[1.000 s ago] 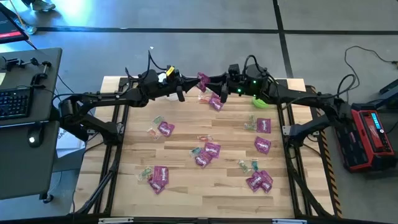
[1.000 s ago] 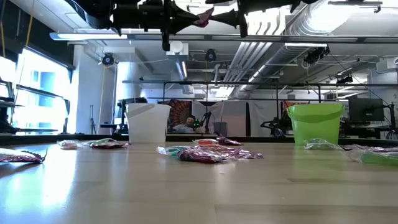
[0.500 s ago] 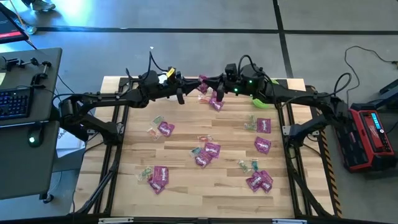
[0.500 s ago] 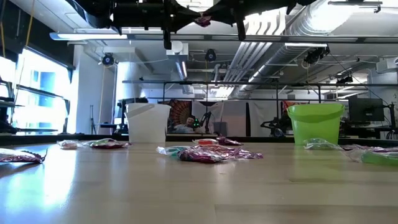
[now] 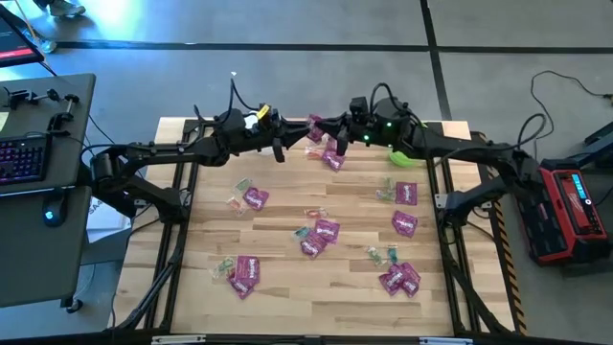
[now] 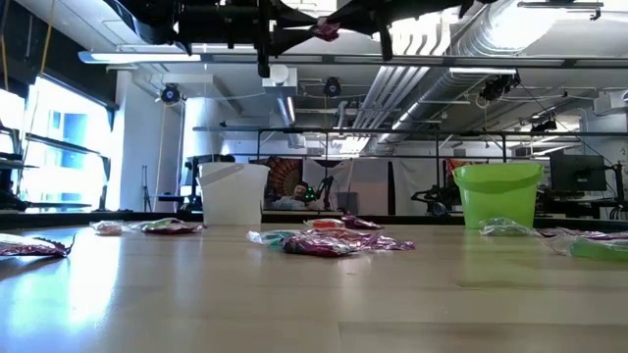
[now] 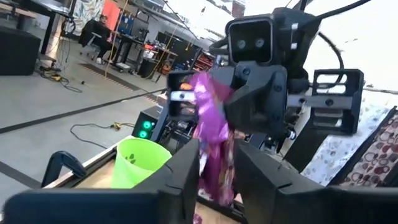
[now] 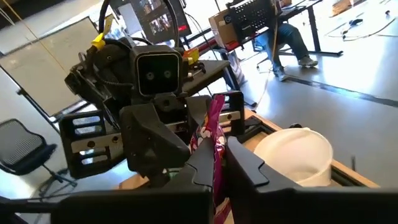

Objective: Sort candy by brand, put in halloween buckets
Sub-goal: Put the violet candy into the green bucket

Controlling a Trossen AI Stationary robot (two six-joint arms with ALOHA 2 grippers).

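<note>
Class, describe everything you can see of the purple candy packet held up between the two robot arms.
The purple candy packet is a flat, glossy, crinkled wrapper, magenta with small pale markings. It hangs roughly upright in the air above the far edge of the table, between both arms. The right gripper has its jaws shut on it, while the left gripper has jaws slightly parted around its lower part. Nothing else touches it.

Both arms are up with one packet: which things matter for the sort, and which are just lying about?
Job: magenta packet held aloft in right gripper, left gripper beside it; white bucket; lime green bucket; loose candy on table.
Lying about: keyboard, mouse, red-and-black box on floor.
</note>
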